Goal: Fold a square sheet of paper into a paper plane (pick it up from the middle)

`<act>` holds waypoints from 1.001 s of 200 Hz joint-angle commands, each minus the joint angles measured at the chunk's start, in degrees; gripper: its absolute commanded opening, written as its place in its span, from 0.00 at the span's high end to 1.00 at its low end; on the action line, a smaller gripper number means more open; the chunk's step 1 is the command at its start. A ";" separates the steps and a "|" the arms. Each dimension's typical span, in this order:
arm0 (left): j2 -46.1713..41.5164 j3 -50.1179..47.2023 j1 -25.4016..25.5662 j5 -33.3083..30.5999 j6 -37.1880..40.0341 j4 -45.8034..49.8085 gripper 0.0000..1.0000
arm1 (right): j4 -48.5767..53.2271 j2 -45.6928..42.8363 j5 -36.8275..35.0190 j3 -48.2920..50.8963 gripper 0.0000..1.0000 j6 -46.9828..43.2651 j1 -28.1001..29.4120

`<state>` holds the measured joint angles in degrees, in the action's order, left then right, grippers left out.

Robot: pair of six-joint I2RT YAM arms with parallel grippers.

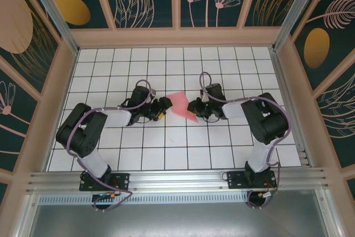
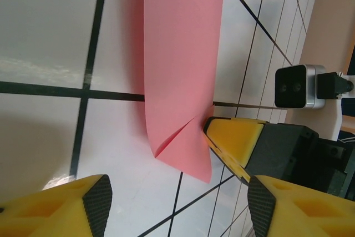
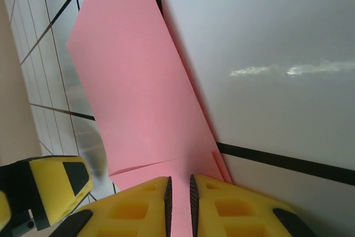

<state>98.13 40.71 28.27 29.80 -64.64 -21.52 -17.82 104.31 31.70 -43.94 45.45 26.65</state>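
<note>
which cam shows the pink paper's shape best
Top external: the whole folded salmon-pink paper sheet shows, pointed outline included. Left wrist shows one creased end; right wrist shows a cropped stretch lying under its yellow fingers.

top external: looked steeply down from high behind, far | wrist cameras: skimmed table (image 1: 166, 148) close, facing each other | shared: pink paper (image 1: 182, 105) between them
</note>
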 commanded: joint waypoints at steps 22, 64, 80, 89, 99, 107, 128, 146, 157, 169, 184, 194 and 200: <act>3.54 2.85 1.24 0.94 -2.37 -2.23 0.37 | -0.81 -0.40 2.71 2.70 0.79 1.47 -1.60; 6.07 4.92 2.28 1.56 -2.39 -2.04 0.44 | -1.55 -0.36 4.03 2.85 0.79 1.48 -2.25; 7.29 5.90 2.78 2.34 -1.93 -1.95 0.49 | -1.86 -0.43 4.51 2.83 0.79 1.46 -2.39; 7.88 6.29 3.04 2.38 -1.79 -1.88 0.52 | -2.23 -0.47 4.72 2.97 0.79 1.50 -2.47; 8.49 6.49 3.17 2.45 -1.72 -1.91 0.53 | -2.37 -0.45 4.90 2.87 0.79 1.56 -2.45; 8.79 6.65 3.11 2.52 -1.72 -1.96 0.53 | -2.39 -0.48 4.95 2.84 0.79 1.49 -2.56; 9.09 6.63 3.14 2.45 -1.74 -2.38 0.54 | -2.48 -0.53 5.17 2.78 0.79 1.31 -2.66; 9.09 6.54 3.17 2.56 -1.72 -2.97 0.56 | -2.59 -0.63 5.38 2.84 0.79 1.27 -2.74; 9.16 6.40 3.19 2.89 -1.90 -3.54 0.58 | -2.69 -0.87 5.49 2.89 0.78 1.09 -2.70; 9.35 6.32 3.19 3.35 -2.23 -4.71 0.62 | -3.30 -1.24 5.70 3.08 0.77 0.76 -2.74; 9.60 6.41 3.16 4.18 -2.79 -6.10 0.68 | -4.16 -2.03 6.21 3.34 0.76 -0.22 -2.70; 9.83 6.50 3.14 4.58 -2.94 -6.62 0.72 | -4.73 -2.72 6.44 3.43 0.76 -0.86 -2.65; 9.93 6.59 3.21 4.72 -3.03 -6.85 0.74 | -5.04 -3.20 6.44 3.43 0.74 -1.26 -2.63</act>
<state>106.69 46.33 31.29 32.56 -67.31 -24.86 -20.99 103.94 36.80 -41.67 46.52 24.40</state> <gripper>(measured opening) 0.293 0.243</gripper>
